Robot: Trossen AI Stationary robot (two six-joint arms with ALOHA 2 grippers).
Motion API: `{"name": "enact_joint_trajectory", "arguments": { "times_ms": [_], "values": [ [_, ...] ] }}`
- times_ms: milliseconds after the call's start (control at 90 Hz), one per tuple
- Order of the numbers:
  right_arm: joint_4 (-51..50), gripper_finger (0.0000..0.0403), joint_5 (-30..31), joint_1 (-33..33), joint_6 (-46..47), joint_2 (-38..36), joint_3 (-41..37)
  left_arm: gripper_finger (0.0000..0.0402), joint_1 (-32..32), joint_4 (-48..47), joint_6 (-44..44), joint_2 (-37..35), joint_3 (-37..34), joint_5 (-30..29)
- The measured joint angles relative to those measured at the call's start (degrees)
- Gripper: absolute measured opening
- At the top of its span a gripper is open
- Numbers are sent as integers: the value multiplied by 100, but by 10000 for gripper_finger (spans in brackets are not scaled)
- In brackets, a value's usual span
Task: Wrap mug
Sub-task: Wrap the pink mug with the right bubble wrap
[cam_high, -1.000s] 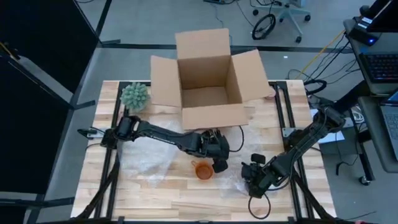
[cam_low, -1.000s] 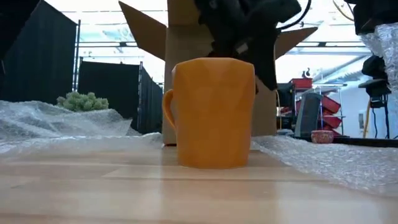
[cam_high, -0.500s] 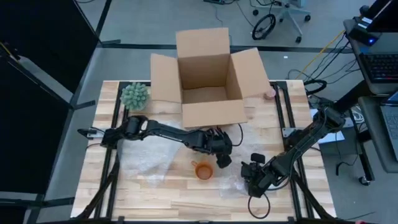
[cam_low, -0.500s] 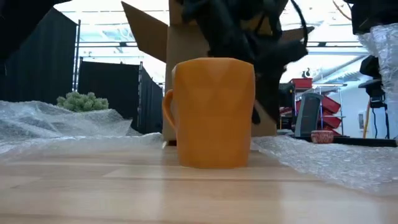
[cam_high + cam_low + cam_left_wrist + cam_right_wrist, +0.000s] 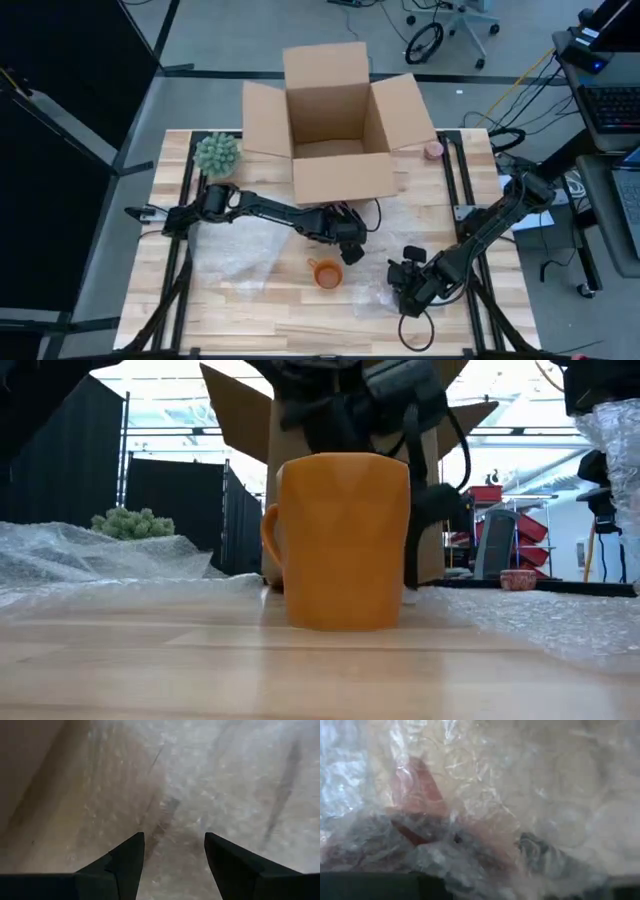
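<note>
Orange mug (image 5: 325, 272) clear of left gripper (image 5: 349, 251)

Mug (image 5: 325, 272): solid orange, no pattern; the low view shows faint facets on its wall. Desk (image 5: 270, 310): pale wood in lengthwise planks, framed by black rails. Cardboard box (image 5: 335, 135): plain brown inside and out. Bubble wrap (image 5: 240, 255): clear, whitish, dotted with small bubbles. Plant (image 5: 216, 153): muted grey-green, knobbly texture. Small round item (image 5: 433, 150) near the box: pink. Both arms and the left tool (image 5: 350, 250) and right tool (image 5: 408, 285): black.
</note>
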Motion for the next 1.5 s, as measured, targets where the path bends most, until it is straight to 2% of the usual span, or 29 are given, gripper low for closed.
{"name": "enact_joint_trajectory", "arguments": {
  "times_ms": [300, 411, 522, 778, 833, 989, 1500],
  "values": [
    [-7, 153, 2, 0, -4, 0, 0, 196, 149, 459, 198, 186, -140, 241],
    [-4, 153, 2, -1, -4, 0, 0, 181, 153, 563, 273, 198, -141, 307],
    [-4, 153, 2, -2, -17, 0, 0, 144, 153, 603, 312, 204, -142, 341],
    [-4, 153, 2, -1, -20, 0, 0, 23, 153, 603, 463, 216, -146, 431],
    [-4, 153, 0, 0, -20, 0, 0, 8, 153, 622, 466, 216, -147, 437],
    [-4, 153, -2, 0, -22, 0, 0, 4, 121, 641, 514, 170, -92, 443],
    [-2, 156, -7, 1, 2, 0, 0, 0, -301, 654, 1069, 188, 771, 452]
  ]
}}
